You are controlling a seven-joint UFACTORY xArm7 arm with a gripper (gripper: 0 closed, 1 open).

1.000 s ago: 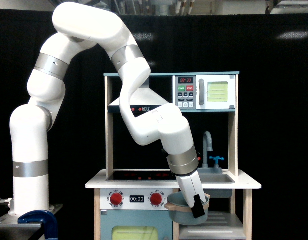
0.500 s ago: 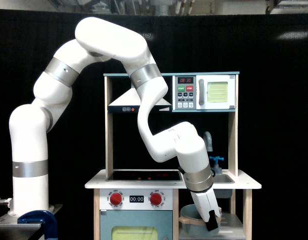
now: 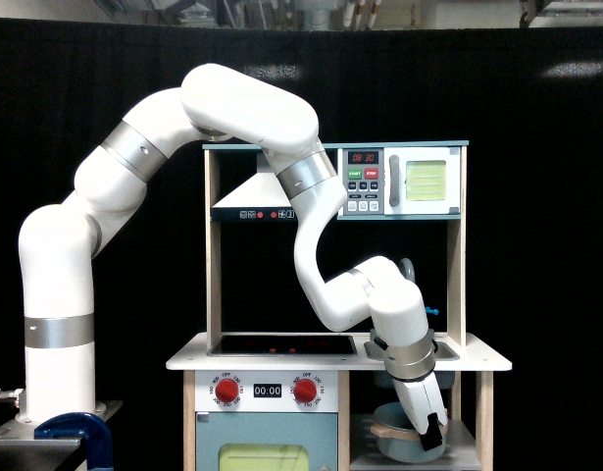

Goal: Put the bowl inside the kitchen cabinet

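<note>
Gripper: the gripper [image 3: 430, 432] points down inside the lower compartment, clamped on the near rim of the bowl — one dark finger lies over the bowl's front wall
Bowl: the bowl [image 3: 399, 439] sits low inside the kitchen cabinet [image 3: 466, 437], between the wooden posts and close to the shelf floor; whether it touches the shelf cannot be told
Change: a second ago the bowl hung in front of the cabinet's middle post, to the right of the red knobs [image 3: 305, 391]; since then it has been carried toward the exterior view's right, lower and in past the post
Meaning for task: in my judgement the carry is nearly done — setting down and release remain
Arm pose: shoulder high, elbow swung over the countertop [image 3: 188, 360], forearm bent steeply down past the sink [image 3: 448, 348], wrist tilted into the opening
</note>
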